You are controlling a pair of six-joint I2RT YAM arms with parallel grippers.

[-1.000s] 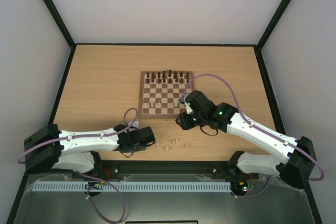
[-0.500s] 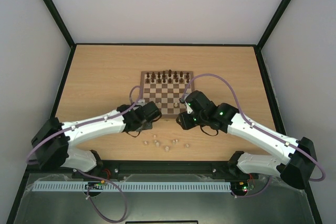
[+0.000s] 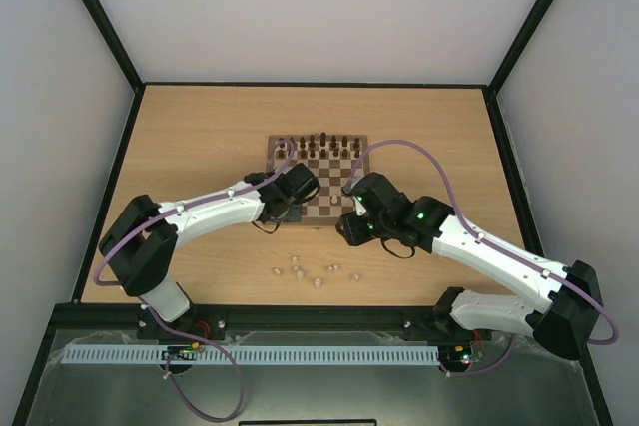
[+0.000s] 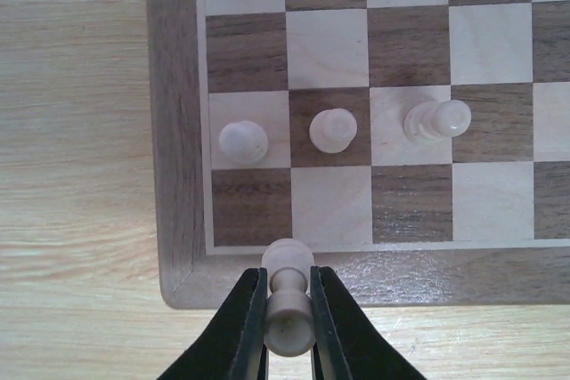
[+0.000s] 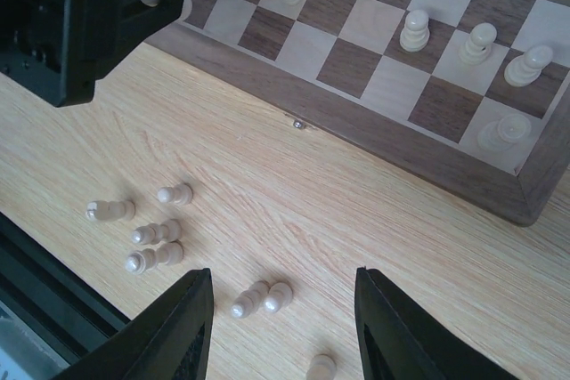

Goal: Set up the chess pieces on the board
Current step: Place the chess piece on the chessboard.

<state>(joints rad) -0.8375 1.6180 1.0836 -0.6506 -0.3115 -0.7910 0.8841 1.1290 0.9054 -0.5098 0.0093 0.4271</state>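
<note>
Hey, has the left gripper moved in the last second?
Yes. In the top view the left gripper has swung from beside the loose pieces forward to the board's near left corner, holding a pale piece.

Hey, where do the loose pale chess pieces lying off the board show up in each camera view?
Top external: loose pale pieces scattered on the table, just on the near side of the board.
Left wrist: not in it.
Right wrist: lower left, lying on the table.
Shared landmark: the board's near border, in all three.
</note>
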